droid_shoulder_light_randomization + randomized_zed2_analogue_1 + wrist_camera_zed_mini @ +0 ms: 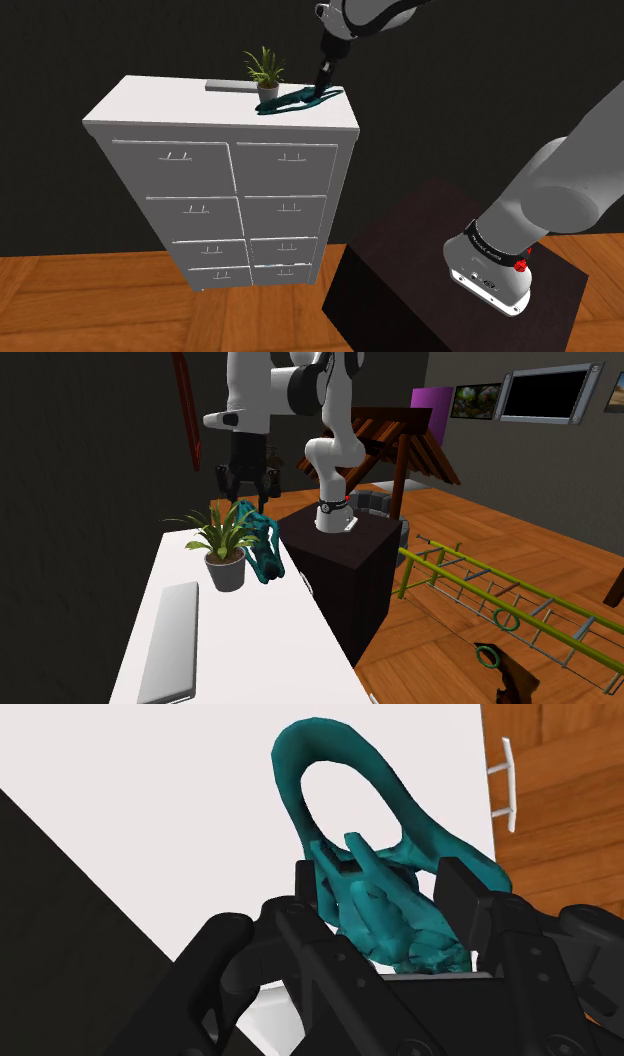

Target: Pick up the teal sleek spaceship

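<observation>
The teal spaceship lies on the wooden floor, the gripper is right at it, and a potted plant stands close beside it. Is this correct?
Not quite. The teal spaceship does not lie on the wooden floor; it lies on top of the white dresser, near one edge, as the shoulder view shows. The rest holds: the gripper is right at it, and the potted plant stands close beside it.
</observation>
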Action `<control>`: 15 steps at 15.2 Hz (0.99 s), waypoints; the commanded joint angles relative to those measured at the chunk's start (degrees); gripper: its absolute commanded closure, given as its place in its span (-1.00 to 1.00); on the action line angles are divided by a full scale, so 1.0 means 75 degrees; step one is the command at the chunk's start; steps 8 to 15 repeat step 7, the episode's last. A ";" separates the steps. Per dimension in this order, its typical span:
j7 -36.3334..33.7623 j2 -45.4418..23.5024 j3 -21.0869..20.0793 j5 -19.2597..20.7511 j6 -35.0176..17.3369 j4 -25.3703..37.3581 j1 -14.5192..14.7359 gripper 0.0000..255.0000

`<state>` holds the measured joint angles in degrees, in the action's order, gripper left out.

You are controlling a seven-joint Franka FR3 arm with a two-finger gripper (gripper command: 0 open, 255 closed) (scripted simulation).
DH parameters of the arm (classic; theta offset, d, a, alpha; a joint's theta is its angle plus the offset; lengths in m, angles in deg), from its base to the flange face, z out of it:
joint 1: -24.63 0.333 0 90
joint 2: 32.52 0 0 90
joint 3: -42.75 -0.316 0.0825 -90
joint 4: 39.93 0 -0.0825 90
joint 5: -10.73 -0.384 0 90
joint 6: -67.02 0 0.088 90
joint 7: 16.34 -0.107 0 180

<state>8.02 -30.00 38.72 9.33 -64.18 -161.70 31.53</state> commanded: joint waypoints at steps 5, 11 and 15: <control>-0.0009 0.0188 0.0002 -0.0004 0.0621 0.0431 -0.0001 1.00; -0.0009 0.0193 0.0002 -0.0005 0.0636 0.0442 -0.0001 1.00; -0.0009 0.0193 0.0002 -0.0005 0.0636 0.0442 -0.0001 1.00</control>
